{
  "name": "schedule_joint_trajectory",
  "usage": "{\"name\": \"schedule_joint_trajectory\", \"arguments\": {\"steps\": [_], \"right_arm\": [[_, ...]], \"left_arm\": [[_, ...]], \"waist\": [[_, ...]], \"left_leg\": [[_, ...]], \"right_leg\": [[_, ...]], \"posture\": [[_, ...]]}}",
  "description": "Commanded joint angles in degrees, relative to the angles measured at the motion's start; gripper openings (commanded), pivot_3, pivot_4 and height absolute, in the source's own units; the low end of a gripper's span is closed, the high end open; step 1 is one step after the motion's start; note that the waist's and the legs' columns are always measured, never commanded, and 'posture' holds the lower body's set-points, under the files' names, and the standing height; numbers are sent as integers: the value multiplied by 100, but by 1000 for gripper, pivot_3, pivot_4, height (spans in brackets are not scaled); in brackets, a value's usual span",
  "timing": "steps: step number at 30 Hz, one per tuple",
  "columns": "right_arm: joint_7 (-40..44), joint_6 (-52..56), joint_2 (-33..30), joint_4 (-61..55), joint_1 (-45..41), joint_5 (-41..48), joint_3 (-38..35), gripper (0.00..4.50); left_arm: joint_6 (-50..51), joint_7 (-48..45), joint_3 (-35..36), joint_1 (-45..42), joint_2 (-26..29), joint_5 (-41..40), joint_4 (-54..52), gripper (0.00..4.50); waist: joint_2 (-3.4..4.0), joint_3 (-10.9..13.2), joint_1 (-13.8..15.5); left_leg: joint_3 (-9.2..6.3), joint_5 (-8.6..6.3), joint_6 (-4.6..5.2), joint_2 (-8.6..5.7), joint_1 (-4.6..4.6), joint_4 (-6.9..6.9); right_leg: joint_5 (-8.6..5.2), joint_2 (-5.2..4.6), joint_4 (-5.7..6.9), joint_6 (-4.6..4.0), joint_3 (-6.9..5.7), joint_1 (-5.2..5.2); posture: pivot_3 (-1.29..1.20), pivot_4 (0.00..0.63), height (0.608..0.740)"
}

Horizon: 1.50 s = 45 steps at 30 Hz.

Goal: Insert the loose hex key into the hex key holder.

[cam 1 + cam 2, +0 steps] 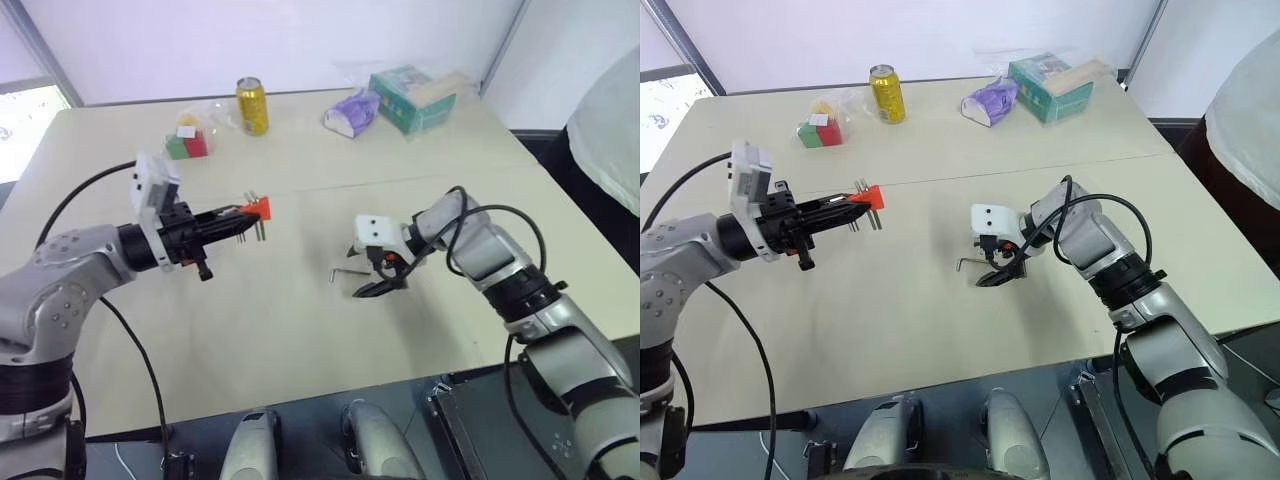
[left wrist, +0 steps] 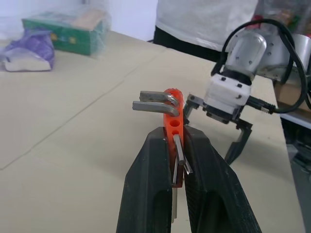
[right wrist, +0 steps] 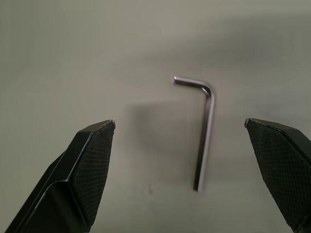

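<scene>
Table (image 1: 300,330); hex key holder (image 2: 173,116) base hidden by left gripper (image 2: 176,160)

We see the loose hex key (image 3: 204,131), a thin grey L-shaped rod, lying flat on the beige table. The orange-red hex key holder (image 2: 173,124) is held up off the table, grey keys sticking out sideways.
</scene>
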Motion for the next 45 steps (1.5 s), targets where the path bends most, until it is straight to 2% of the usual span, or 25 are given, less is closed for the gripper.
{"name": "schedule_joint_trajectory", "arguments": {"steps": [1, 13, 17, 23, 27, 30, 32, 39, 42, 45], "right_arm": [[-262, -32, 270, 377, -237, -111, -29, 4444], [-538, -1331, 443, 1835, -561, -639, 81, 4444], [-733, -1575, 520, 2163, -640, -751, 53, 3235], [-801, -1646, 623, 2290, -614, -811, 39, 63], [-916, -1583, 627, 2113, -500, -792, -69, 63], [-1636, -1768, 789, 1878, -375, -593, -551, 63], [-2326, -2342, 968, 1723, -274, -407, -1003, 63], [-4329, -3231, 1530, 604, -118, -64, -2179, 63], [-5263, -3101, 1876, -20, -259, 194, -2763, 63], [-5689, -2399, 2268, -526, -347, 770, -3166, 63]], "left_arm": [[-48, 108, 232, 59, 0, -148, -282, 0], [-50, 332, 280, 135, 25, -276, -402, 0], [-73, 353, 250, 117, 22, -268, -400, 0], [-97, 325, 192, 53, 34, -228, -348, 0], [-112, 299, 191, 55, 45, -204, -323, 0], [-136, 327, 192, 59, 6, -185, -309, 0], [-159, 352, 179, 60, -25, -161, -302, 0], [-312, 466, 59, -154, -218, 37, -106, 0], [-437, 494, -71, -366, -359, 180, 88, 0], [-520, 476, -165, -515, -453, 311, 255, 0]], "waist": [[0, 0, 8], [-1, 0, 47], [-2, -1, 49], [-3, -2, 42], [-3, -3, 46], [-3, -3, 44], [-3, -2, 43], [0, 0, 40], [0, 0, 46], [0, -1, 47]], "left_leg": [[0, 0, 0, 0, 0, 0], [-1, 0, -1, -5, 1, 3], [-2, 0, -1, -6, 2, 6], [-2, 1, -1, -5, 9, 6], [-3, 1, -1, -5, 10, 6], [-3, 1, -1, -5, 10, 6], [-2, 1, -1, -5, 9, 5], [-2, 1, -2, -4, -2, -7], [-3, 1, -2, -4, -3, -7], [-3, 1, -3, -5, -4, -5]], "right_leg": [[0, 0, 1, 0, 0, 0], [1, -3, 1, 0, -1, 4], [1, -4, 0, 0, -1, 9], [1, -3, 0, 0, -1, 16], [1, -3, 0, 0, -1, 17], [0, -4, 0, 0, -1, 17], [0, -4, 1, 0, 0, 16], [1, -3, 0, 1, 1, -2], [1, -4, 0, 1, 1, -2], [1, -7, 0, 2, 1, -2]], "posture": [[0, 150, 740], [0, 150, 740], [0, 150, 740], [0, 150, 740], [0, 150, 740], [0, 150, 740], [0, 150, 740], [0, 150, 740], [0, 150, 740], [0, 150, 740]]}}
